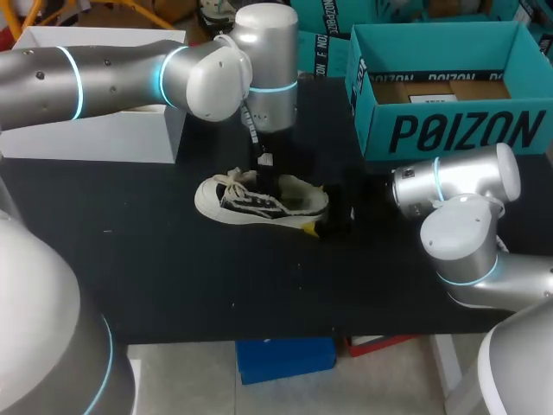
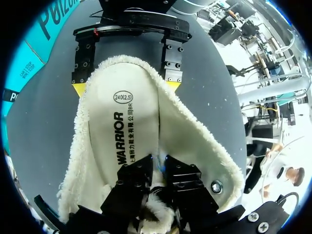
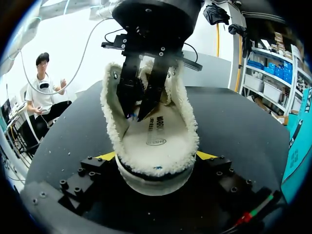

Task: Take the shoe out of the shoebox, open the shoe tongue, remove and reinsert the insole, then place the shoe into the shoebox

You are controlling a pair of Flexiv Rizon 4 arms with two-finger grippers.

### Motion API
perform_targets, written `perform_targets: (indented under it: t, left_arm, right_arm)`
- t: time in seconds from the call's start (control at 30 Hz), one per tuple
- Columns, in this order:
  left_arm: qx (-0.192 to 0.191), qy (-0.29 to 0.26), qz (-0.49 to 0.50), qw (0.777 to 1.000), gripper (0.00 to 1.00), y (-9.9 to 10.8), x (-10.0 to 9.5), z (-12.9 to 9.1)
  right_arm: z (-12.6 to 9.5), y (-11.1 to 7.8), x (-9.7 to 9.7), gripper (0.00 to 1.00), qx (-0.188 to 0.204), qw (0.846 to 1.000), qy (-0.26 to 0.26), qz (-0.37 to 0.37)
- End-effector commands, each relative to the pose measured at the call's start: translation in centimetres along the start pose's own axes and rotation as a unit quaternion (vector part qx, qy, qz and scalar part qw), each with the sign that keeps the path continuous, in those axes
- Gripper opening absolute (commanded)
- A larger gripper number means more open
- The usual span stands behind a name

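Observation:
A cream fleece-lined shoe (image 1: pixel 251 203) lies on the black table (image 1: pixel 130 259), heel toward my right arm. My right gripper (image 3: pixel 156 156) is shut on the shoe's heel (image 3: pixel 156 183), with a yellow tip against each side. From above, my left gripper (image 1: pixel 266 181) reaches down into the shoe's opening. Its black fingers (image 2: pixel 139 178) stand a narrow gap apart over the printed insole (image 2: pixel 122 126), which lies flat inside. In the right wrist view the left gripper (image 3: pixel 138 116) shows with its tips at the insole (image 3: pixel 156 141). The teal shoebox (image 1: pixel 449 130) stands open at the back right.
A white box (image 1: pixel 95 130) sits at the back left, under my left arm. The shoebox holds a brown cardboard piece (image 1: pixel 432 89). Bare table lies in front of the shoe toward the front edge.

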State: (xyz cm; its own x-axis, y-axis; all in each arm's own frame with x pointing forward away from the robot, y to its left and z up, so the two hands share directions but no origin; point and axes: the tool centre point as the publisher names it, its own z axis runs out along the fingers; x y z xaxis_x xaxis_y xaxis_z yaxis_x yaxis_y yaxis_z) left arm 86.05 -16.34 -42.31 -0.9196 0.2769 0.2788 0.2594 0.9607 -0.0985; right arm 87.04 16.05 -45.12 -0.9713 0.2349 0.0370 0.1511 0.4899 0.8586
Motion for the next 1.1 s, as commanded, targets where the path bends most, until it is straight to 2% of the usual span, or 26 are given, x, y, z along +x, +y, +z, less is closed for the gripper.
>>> perform_targets:
  t: [0.03, 0.3, 0.4, 0.43, 0.5, 0.53, 0.57, 0.67, 0.83, 1.0, 1.1]
  left_arm:
    - [0.003, -0.002, 0.004, 1.0, 0.26, 0.0, 0.0, 4.5]
    - [-0.001, -0.034, 0.012, 0.999, 0.21, -0.2, 0.2, 5.5]
    - [-0.011, -0.066, 0.003, 0.998, 0.2, -0.2, 0.4, 5.9]
    - [-0.025, -0.103, -0.007, 0.994, 0.17, -0.2, 0.8, 6.5]
    - [-0.036, -0.131, -0.014, 0.991, 0.09, -0.1, 1.0, 7.2]
    - [-0.041, -0.142, -0.019, 0.989, 0.09, 0.0, 1.1, 7.7]
    - [-0.046, -0.146, -0.023, 0.988, 0.11, 0.1, 1.0, 8.0]
    - [-0.078, -0.163, -0.034, 0.983, 0.27, 0.5, 0.5, 9.1]
    - [-0.111, -0.193, -0.045, 0.974, 0.25, 1.6, -0.3, 11.0]
    - [-0.13, -0.207, -0.057, 0.968, 0.3, 3.1, -1.4, 12.8]
    - [-0.135, -0.208, -0.058, 0.967, 0.29, 3.8, -2.0, 13.6]
  right_arm:
    - [0.6, -0.3, 0.0, 0.0, 0.002, 1.0, -0.001, 0.001]
    - [0.6, -0.3, 0.0, 0.0, 0.002, 1.0, -0.001, 0.001]
    - [0.6, -0.3, 0.0, 0.0, 0.002, 1.0, -0.001, 0.001]
    - [0.6, -0.3, 0.0, 0.0, 0.002, 1.0, -0.001, 0.001]
    - [0.6, -0.3, 0.0, 0.0, 0.002, 1.0, -0.001, 0.001]
    - [0.6, -0.3, 0.0, 0.0, 0.002, 1.0, -0.001, 0.001]
    - [0.6, -0.3, 0.0, 0.0, 0.002, 1.0, -0.001, 0.001]
    - [0.6, -0.3, 0.0, 0.0, 0.002, 1.0, -0.001, 0.001]
    - [0.6, -0.3, 0.0, 0.0, 0.002, 1.0, -0.001, 0.001]
    - [0.6, -0.3, 0.0, 0.0, 0.002, 1.0, -0.001, 0.001]
    - [0.6, -0.3, 0.0, 0.0, 0.002, 1.0, -0.001, 0.001]
